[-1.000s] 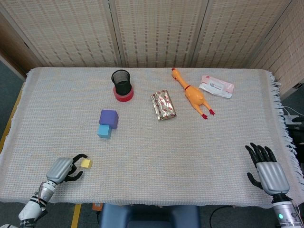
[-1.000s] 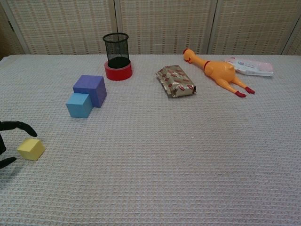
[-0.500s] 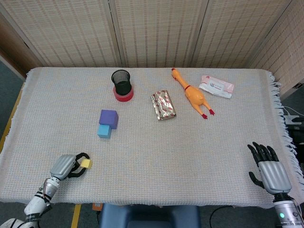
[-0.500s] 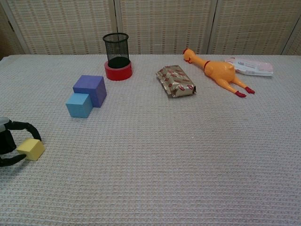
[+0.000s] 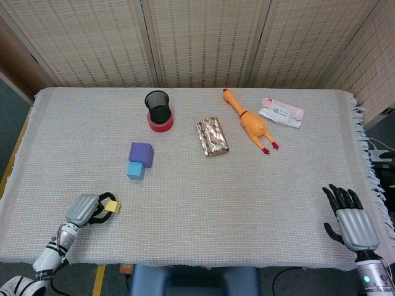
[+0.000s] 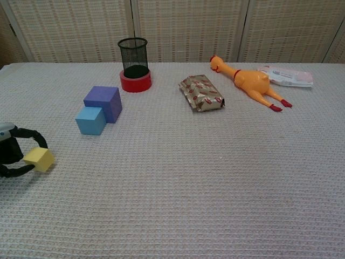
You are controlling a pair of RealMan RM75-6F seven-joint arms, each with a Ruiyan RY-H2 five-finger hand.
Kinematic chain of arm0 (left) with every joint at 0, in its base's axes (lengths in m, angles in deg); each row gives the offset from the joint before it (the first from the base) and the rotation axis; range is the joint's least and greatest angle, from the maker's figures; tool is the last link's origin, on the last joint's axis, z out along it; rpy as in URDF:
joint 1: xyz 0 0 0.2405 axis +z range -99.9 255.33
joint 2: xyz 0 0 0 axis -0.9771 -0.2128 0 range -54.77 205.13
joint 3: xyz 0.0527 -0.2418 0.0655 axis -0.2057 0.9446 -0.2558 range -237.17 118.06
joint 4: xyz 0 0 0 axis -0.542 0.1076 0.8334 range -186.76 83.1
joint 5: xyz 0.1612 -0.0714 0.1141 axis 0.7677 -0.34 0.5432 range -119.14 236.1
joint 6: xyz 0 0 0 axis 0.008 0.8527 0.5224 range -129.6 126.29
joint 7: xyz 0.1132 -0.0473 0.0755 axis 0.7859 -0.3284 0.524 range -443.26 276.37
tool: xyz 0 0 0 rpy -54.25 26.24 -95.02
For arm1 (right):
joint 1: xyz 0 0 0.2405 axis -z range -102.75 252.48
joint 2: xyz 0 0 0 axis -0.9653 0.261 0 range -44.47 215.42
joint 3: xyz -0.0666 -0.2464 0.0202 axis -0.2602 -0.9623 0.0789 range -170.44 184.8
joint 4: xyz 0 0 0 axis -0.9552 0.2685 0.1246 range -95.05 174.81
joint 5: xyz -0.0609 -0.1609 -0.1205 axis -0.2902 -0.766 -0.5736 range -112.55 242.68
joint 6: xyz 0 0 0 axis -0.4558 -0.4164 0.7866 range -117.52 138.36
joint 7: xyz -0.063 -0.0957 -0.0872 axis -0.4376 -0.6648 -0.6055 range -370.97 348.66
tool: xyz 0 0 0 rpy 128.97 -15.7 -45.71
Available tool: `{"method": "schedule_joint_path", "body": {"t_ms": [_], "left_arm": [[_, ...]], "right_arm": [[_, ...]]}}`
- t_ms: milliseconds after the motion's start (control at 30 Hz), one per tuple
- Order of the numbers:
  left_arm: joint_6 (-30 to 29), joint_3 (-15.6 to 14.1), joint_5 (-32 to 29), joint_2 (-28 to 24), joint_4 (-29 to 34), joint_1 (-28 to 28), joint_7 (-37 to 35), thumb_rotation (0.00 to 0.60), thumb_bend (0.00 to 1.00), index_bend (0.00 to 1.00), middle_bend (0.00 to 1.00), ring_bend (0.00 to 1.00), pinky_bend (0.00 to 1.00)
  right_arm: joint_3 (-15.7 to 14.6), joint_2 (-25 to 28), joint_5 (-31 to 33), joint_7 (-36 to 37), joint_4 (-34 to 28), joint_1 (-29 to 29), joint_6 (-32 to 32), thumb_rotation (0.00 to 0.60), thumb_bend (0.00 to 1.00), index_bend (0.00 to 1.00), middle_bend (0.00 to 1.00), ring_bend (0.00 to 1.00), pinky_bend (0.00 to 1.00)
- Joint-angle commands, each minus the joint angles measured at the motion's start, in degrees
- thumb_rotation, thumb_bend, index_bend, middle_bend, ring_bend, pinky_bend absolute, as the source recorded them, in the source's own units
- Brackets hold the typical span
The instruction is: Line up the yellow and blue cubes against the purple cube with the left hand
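The purple cube sits left of centre on the table, with the blue cube touching its near side. My left hand is at the near left edge and pinches the small yellow cube between thumb and fingers, lifted slightly off the cloth. My right hand rests at the near right corner, fingers spread, holding nothing; the chest view does not show it.
A black mesh cup on a red tape roll stands behind the cubes. A foil packet, a rubber chicken and a wipes pack lie farther right.
My left hand has closed its fingers around the yellow cube and raised it a little, moving it slightly away from the near edge. The right hand has barely moved.
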Motion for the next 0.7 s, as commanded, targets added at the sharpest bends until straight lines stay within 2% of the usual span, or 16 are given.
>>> {"method": "schedule_joint_path", "body": {"t_ms": [33,267,433,700], "left_arm": [[0.61,1.08,-0.4,0.21,-0.89,-1.06,-0.74,0.6,0.4,0.41,1.0,1.0,1.0],[4.72,4.33,-2.96,2.72,-4.18,-4.61,-2.88,0.6,0.39,0.4,1.0,1.0,1.0],[7.02,5.1,-3.85,4.88,-5.99,-6.37,-2.79,0.6,0.4,0.39,1.0,1.0,1.0],[6.98,6.46,-4.99,7.84,-6.66,-7.9,1.16,0.6,0.39,0.39,1.0,1.0,1.0]], "right_arm": [[0.15,-0.09,0.44,-0.2,0.09,-0.14,-0.31,0.6,0.1,0.0,0.0,0.0,0.0],[0.62,-0.57,1.82,-0.77,0.56,-0.63,-1.24,0.6,0.1,0.0,0.0,0.0,0.0],[1.06,-0.83,3.12,-0.88,1.12,-1.02,-2.04,0.6,0.1,0.0,0.0,0.0,0.0],[1.08,-0.55,3.41,-0.41,1.17,-1.18,-2.3,0.6,0.1,0.0,0.0,0.0,0.0]]}}
